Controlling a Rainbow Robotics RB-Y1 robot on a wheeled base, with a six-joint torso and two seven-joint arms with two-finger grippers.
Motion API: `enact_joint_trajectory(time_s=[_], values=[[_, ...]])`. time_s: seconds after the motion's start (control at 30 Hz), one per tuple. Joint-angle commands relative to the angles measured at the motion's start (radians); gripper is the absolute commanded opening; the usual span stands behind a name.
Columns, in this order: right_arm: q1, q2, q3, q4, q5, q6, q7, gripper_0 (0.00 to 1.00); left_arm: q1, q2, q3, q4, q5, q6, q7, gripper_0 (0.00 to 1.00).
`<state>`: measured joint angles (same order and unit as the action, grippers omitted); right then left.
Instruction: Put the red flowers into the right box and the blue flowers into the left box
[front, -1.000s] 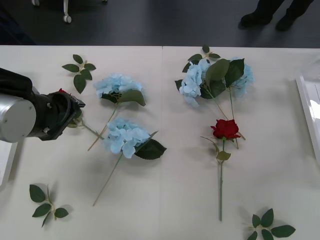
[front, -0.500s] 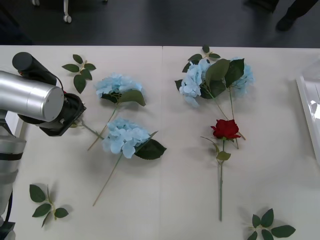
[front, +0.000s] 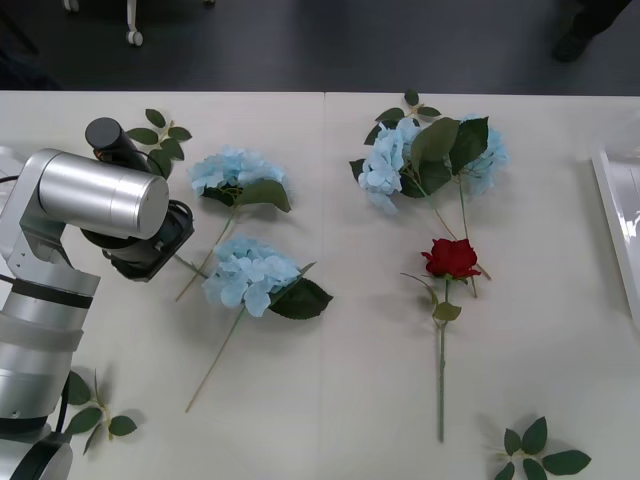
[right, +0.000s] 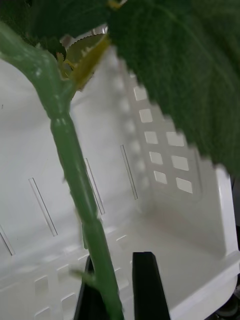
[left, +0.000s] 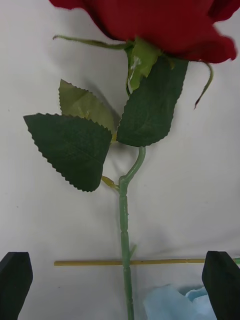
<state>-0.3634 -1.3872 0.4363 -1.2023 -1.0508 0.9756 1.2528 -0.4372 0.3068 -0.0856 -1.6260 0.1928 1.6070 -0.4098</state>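
In the left wrist view my left gripper (left: 117, 287) hangs open above a red flower (left: 150, 20) lying on the white table, its black fingertips (left: 15, 285) either side of the green stem (left: 125, 235). In the front view that gripper (front: 150, 250) sits at the table's left, beside two blue flowers (front: 235, 170) (front: 250, 272). Two more blue flowers (front: 385, 160) lie at the back right, with another red flower (front: 452, 258) in front of them. My right gripper (right: 112, 292) is starting to open around a green leafy stem (right: 75, 165) over the right box (right: 165, 165); its bloom is out of view.
Loose leaf sprigs lie at the back left (front: 160, 140), front left (front: 90, 405) and front right (front: 540, 455). The right box's rim (front: 615, 200) shows at the table's right edge. A thin tan stem (left: 160, 261) and blue petals (left: 175, 302) lie close to my left fingers.
My left arm has lowered its gripper over the table's left side. The flowers on the table have not moved.
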Motion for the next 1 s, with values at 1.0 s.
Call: enact_joint_trajectory(time_s=[1.0], values=[[-0.008,-0.010,-0.192,-0.416,-0.109,0.123,0.017,0.90,-0.087,-0.002,0.004,0.241,0.002,-0.144,-0.003,0.85]])
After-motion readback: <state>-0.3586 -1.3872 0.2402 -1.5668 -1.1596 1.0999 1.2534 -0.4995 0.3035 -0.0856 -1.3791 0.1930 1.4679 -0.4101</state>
